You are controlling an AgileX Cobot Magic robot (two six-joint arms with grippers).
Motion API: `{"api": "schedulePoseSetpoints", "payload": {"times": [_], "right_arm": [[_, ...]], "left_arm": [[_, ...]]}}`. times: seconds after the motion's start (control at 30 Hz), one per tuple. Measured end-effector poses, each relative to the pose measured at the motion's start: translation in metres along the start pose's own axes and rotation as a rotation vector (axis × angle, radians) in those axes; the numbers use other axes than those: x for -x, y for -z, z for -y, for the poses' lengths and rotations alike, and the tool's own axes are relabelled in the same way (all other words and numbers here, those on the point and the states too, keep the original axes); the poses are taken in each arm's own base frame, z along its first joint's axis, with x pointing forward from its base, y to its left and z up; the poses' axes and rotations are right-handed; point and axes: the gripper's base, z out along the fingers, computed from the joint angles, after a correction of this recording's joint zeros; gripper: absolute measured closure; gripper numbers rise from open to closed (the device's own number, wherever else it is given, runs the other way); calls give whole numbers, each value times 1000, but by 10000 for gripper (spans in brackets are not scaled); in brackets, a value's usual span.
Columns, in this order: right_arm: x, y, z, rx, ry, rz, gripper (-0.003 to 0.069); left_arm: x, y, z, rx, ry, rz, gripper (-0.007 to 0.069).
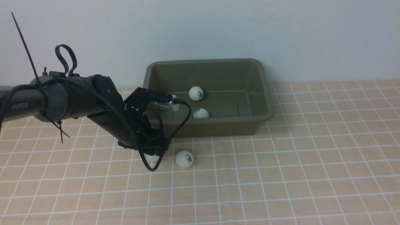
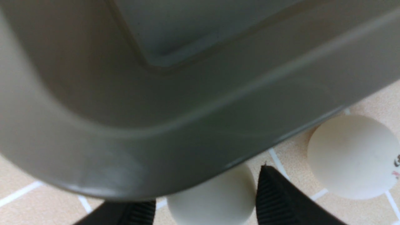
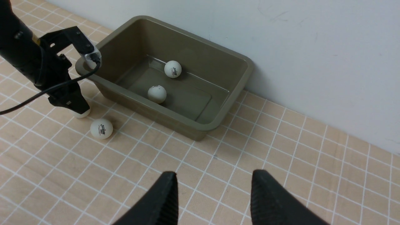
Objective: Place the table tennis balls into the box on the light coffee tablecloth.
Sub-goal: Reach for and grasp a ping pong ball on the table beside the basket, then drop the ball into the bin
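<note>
The olive-green box (image 1: 265, 93) stands on the light coffee tablecloth (image 1: 281, 172) by the wall. Two table tennis balls lie inside it (image 1: 196, 93) (image 1: 201, 113). A third ball with a dark logo (image 1: 184, 159) lies on the cloth in front of the box. My left gripper (image 1: 153, 154) is down at the cloth by the box's front left corner, open, with its jaws on either side of the fourth ball (image 2: 212, 197). One pad (image 2: 275, 197) touches the ball; a thin gap shows at the other. My right gripper (image 3: 214, 187) is open and empty above the cloth.
A pale wall (image 1: 281, 37) runs right behind the box. The left arm's black cable (image 1: 175, 128) hangs in a loop in front of the box's near wall. The box's corner rim (image 2: 125, 162) lies just beside the left gripper. Bare cloth spreads to the right and front.
</note>
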Motion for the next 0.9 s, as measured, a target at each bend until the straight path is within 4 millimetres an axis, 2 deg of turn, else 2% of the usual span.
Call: {"api": "schedulePoseSetpoints", "payload": {"times": [0.03, 0.27, 0.53, 0.77, 0.9], "right_arm": [[0, 0, 1, -6, 4, 0, 354], [2, 0, 1, -11, 7, 19, 354], [2, 0, 1, -16, 11, 25, 354], [3, 0, 2, -19, 12, 29, 354], [3, 0, 2, -19, 12, 29, 354]], "left_arm": [[0, -1, 0, -1, 1, -2, 324], [5, 10, 5, -36, -29, -32, 326], [28, 57, 22, -144, -98, -110, 326], [70, 85, 29, -163, -186, 118, 326], [91, 90, 26, -118, -257, 241, 326]]}}
